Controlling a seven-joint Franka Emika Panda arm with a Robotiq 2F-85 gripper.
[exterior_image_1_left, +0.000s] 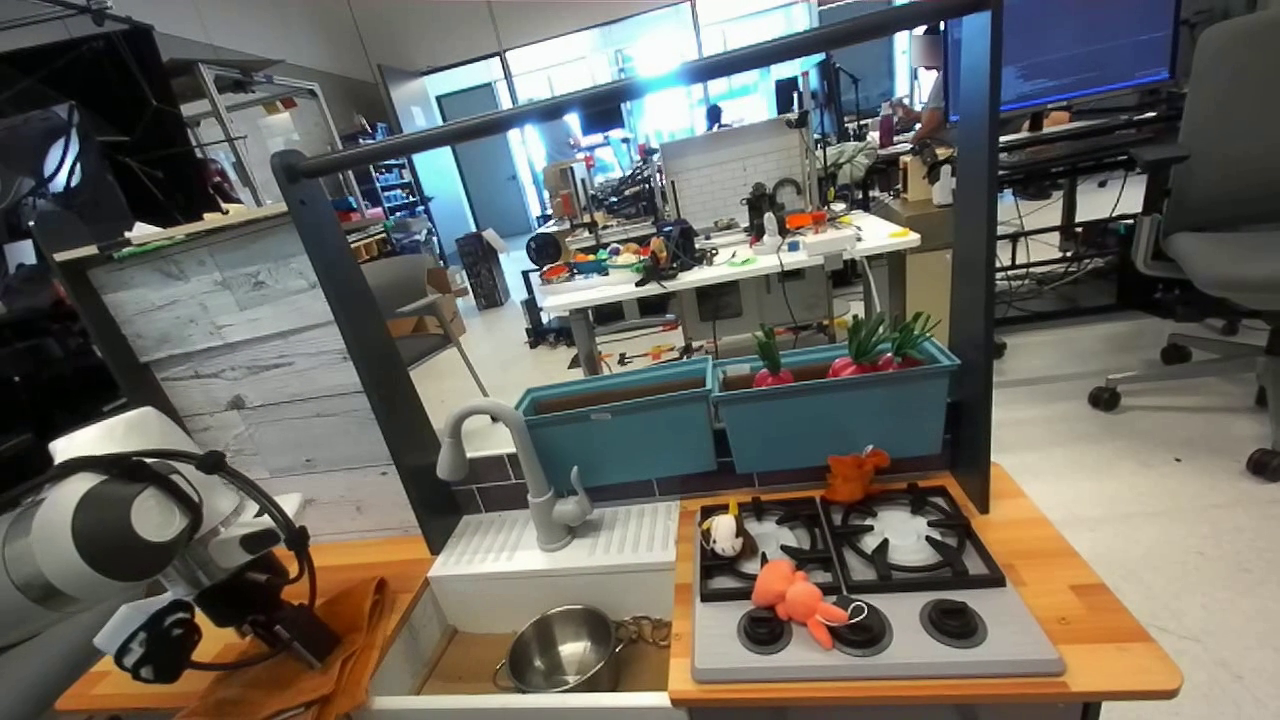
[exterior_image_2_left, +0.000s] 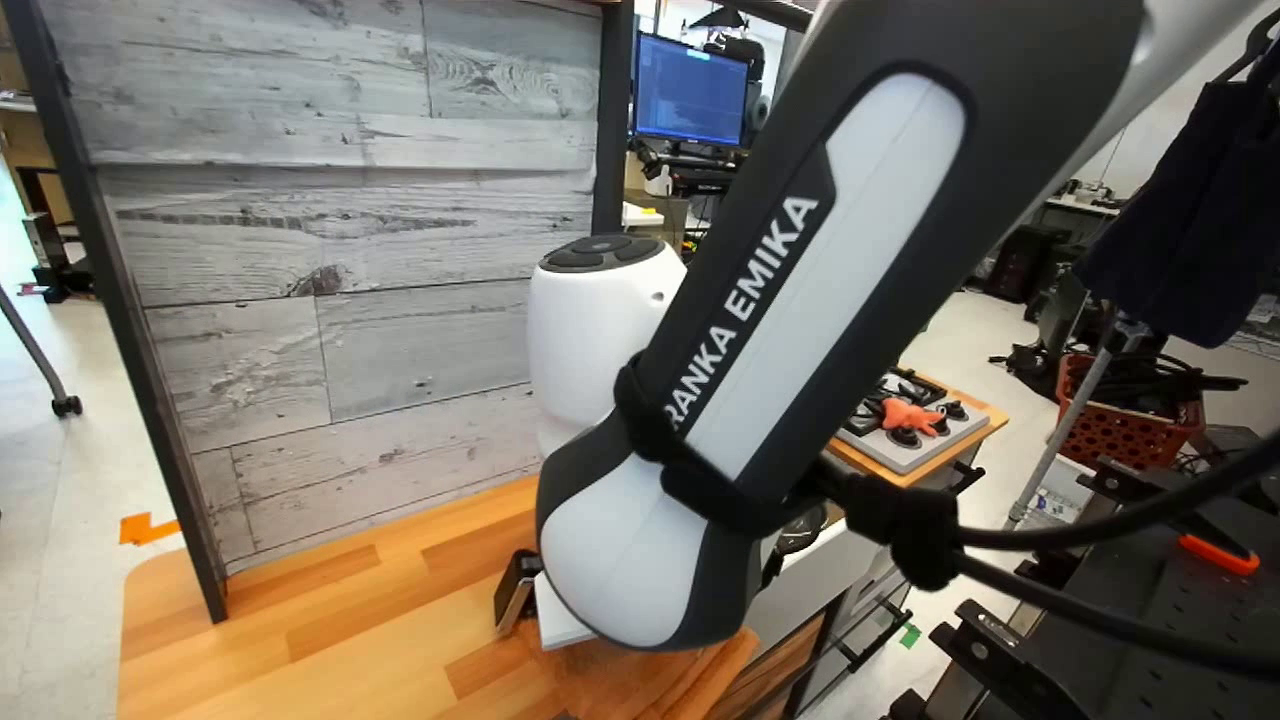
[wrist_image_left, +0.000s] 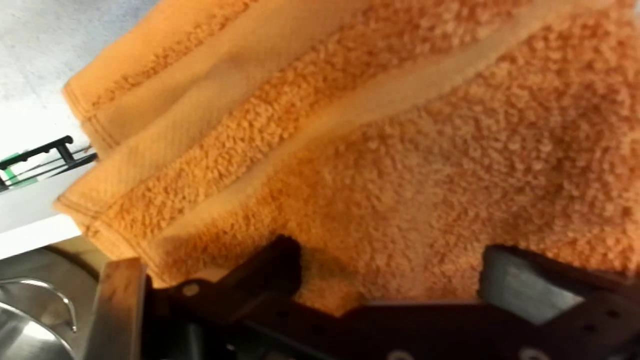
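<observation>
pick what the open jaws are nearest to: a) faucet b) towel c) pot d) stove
b, since in the wrist view the towel fills the space between and beyond the open jaws, while the pot lies off to one side.

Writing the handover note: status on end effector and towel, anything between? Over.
End effector open over towel, contact unclear. Towel creased on wooden counter. Nothing seen between.
</observation>
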